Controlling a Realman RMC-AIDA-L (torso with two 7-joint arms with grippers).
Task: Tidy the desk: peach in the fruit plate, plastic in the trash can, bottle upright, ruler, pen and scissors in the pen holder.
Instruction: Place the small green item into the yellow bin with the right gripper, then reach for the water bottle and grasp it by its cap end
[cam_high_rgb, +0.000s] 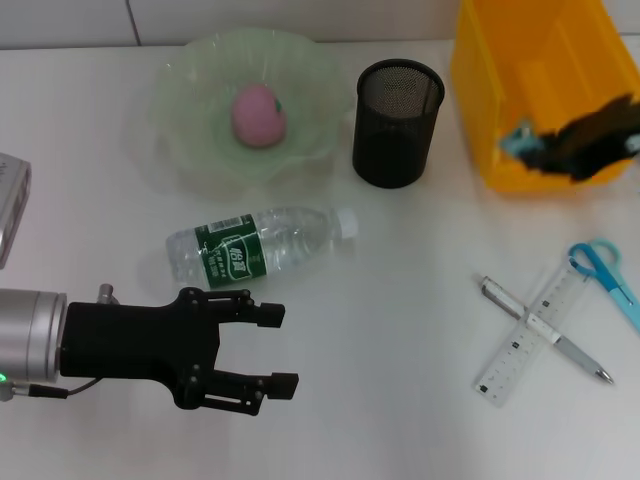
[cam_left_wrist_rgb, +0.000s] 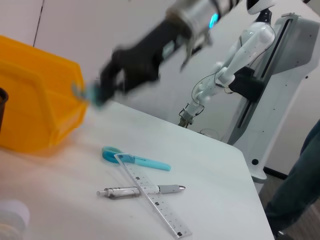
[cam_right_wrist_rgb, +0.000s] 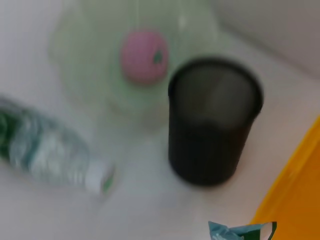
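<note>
The pink peach (cam_high_rgb: 258, 115) (cam_right_wrist_rgb: 144, 56) lies in the green fruit plate (cam_high_rgb: 190, 95). Beside the plate stands the black mesh pen holder (cam_high_rgb: 397, 122) (cam_right_wrist_rgb: 215, 120). The water bottle (cam_high_rgb: 260, 245) (cam_right_wrist_rgb: 50, 150) lies on its side. My left gripper (cam_high_rgb: 288, 348) hovers open just in front of it, with nothing between its fingers. My right gripper (cam_high_rgb: 545, 150) (cam_left_wrist_rgb: 107, 82) is over the yellow trash can (cam_high_rgb: 480, 70) (cam_left_wrist_rgb: 35, 100), shut on a teal piece of plastic (cam_high_rgb: 517, 140) (cam_left_wrist_rgb: 90, 92) (cam_right_wrist_rgb: 240, 231). The pen (cam_high_rgb: 545, 330) (cam_left_wrist_rgb: 140, 190) lies crossed over the ruler (cam_high_rgb: 510, 355) (cam_left_wrist_rgb: 155, 200), with the blue scissors (cam_high_rgb: 605, 272) (cam_left_wrist_rgb: 135, 159) next to them.
My grey left wrist camera shows at the head view's left edge. In the left wrist view another white robot (cam_left_wrist_rgb: 250, 55) and a person's leg (cam_left_wrist_rgb: 300, 185) stand beyond the table's far edge.
</note>
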